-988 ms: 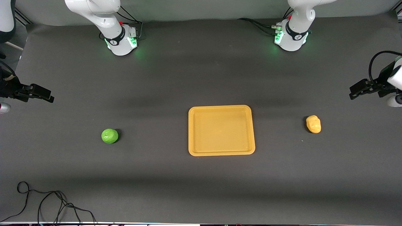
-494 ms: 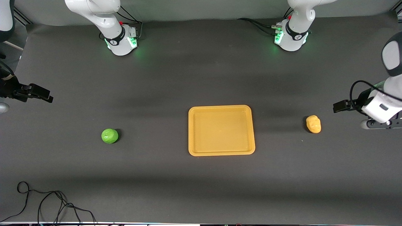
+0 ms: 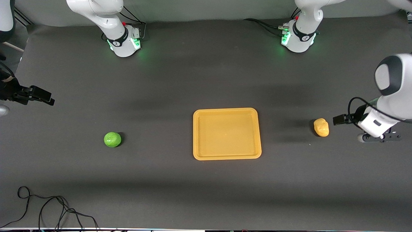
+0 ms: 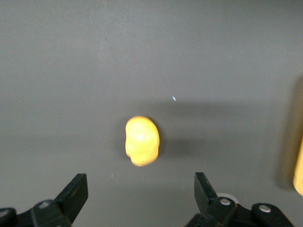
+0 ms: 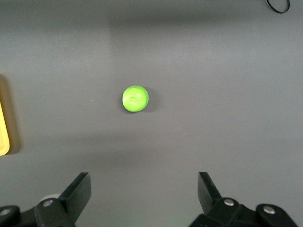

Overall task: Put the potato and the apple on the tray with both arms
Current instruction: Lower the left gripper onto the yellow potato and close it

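While both fruits lie on the bare table point(image 3: 206, 193), we list items outward from each gripper in turn.

Left gripper point(image 4: 139, 198): fingers spread wide, nothing held, over the table at the left arm's end. We judge it the nearer tool for the potato.

Potato point(image 4: 141, 141): just ahead of the left gripper's open fingers and roughly centred on the gap between them, apart from both. In the front view it point(image 3: 321, 127) lies just beside the gripper's black tip. Its long axis runs along the line of approach, so we judge the fingers would close across its narrow width.

Tray point(image 3: 227, 133): off to the side of the potato, mid-table, nothing on it; its rim point(image 4: 298, 170) shows at the left wrist view's edge.

Right gripper point(image 5: 144, 198): fingers wide, nothing held, waiting over the right arm's end of the table point(image 3: 35, 95).

Apple point(image 5: 135, 98): well ahead of the right gripper, slightly off the centre of its gap; in the front view point(image 3: 112, 139) it is well apart from that tool.
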